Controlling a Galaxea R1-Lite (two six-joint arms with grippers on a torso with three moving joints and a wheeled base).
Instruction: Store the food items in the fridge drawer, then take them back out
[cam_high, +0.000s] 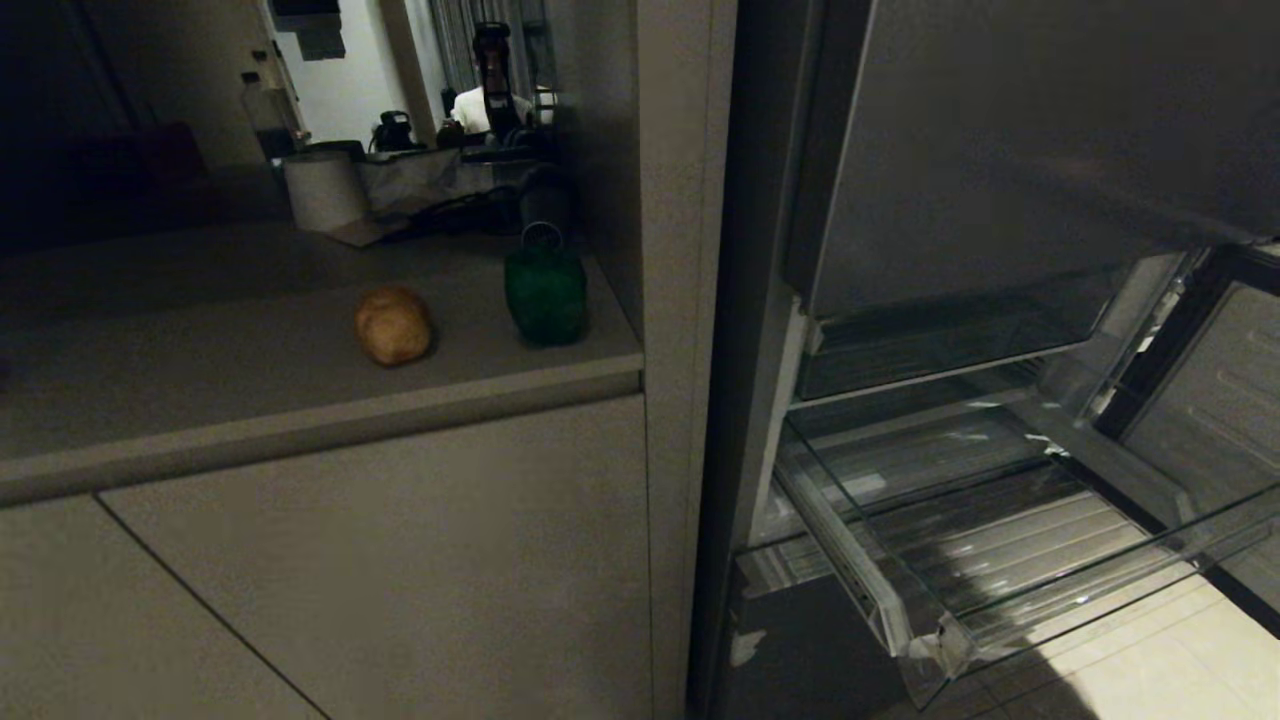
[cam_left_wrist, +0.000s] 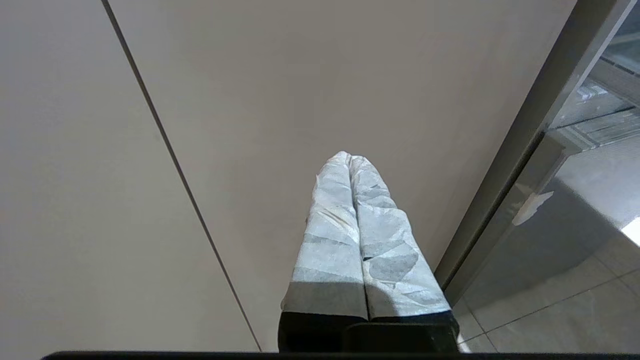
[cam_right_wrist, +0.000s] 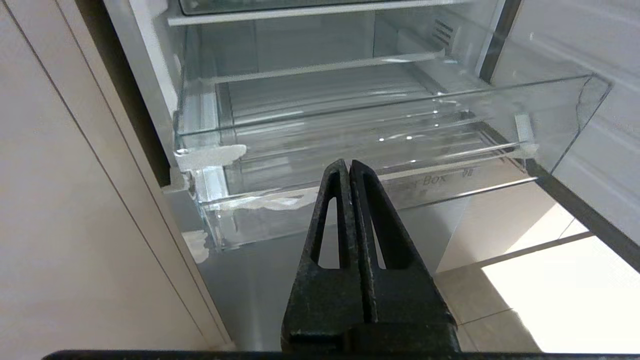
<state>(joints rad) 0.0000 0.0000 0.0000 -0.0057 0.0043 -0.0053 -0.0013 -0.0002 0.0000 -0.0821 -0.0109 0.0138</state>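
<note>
While both sets of fingers sit closed and empty, I see the tan rough-skinned potato (cam_high: 394, 325) up on the grey table (cam_high: 200, 400), left of the clear ribbed plastic fridge drawer (cam_high: 1000, 540). Left gripper (cam_left_wrist: 350, 159) is nearer; right gripper (cam_right_wrist: 346, 165) faces the drawer.

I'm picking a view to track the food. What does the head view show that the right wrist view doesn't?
Only the head view shows the potato and the green pepper, both resting apart on the countertop. Only the right wrist view shows the right gripper, shut and empty, in front of the drawer. Both show the clear fridge drawer, pulled out with no food inside, and the beige cabinet front.
</note>
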